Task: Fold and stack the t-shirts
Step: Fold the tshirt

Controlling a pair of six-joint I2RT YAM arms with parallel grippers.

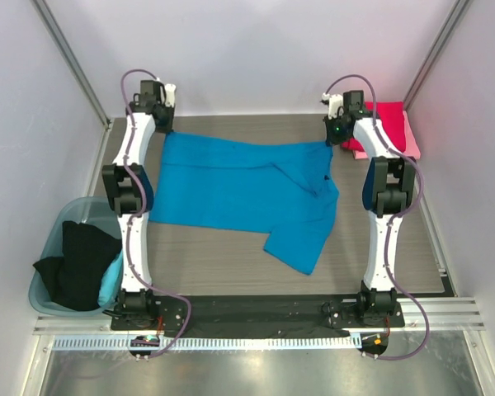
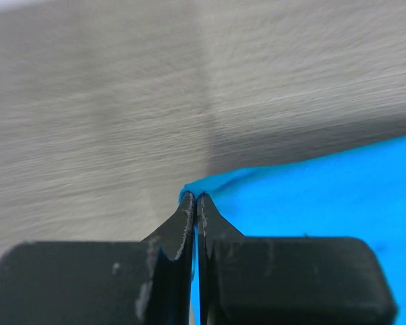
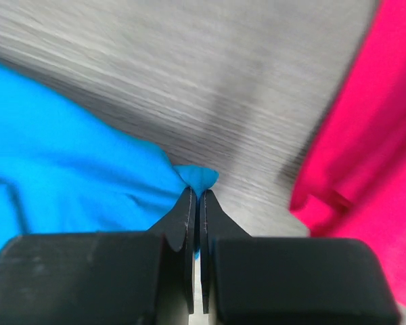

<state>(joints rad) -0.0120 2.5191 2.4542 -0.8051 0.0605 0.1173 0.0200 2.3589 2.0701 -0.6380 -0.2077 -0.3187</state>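
Two corners of one garment are pinched at once. The black jaws of the left gripper (image 2: pixel 195 198) are pressed together on the far left corner of the bright blue soft cloth t-shirt (image 1: pixel 239 186), and a small tip of blue is seen just beyond the fingertips. The right gripper (image 3: pixel 195 192) is likewise clamped on the far right corner of the same garment. Between the two arms the blue shirt is spread across the grey wood-grain table (image 1: pixel 223 264), its far edge drawn roughly straight and one part trailing toward the near right. Near the right gripper, at the far right corner, a crimson cloth t-shirt (image 3: pixel 365 135) is laid on a pale pink cloth t-shirt (image 1: pixel 413 142). Well apart, at the near left, a black cloth t-shirt (image 1: pixel 78 264) is heaped inside a translucent teal plastic tub (image 1: pixel 62 221).
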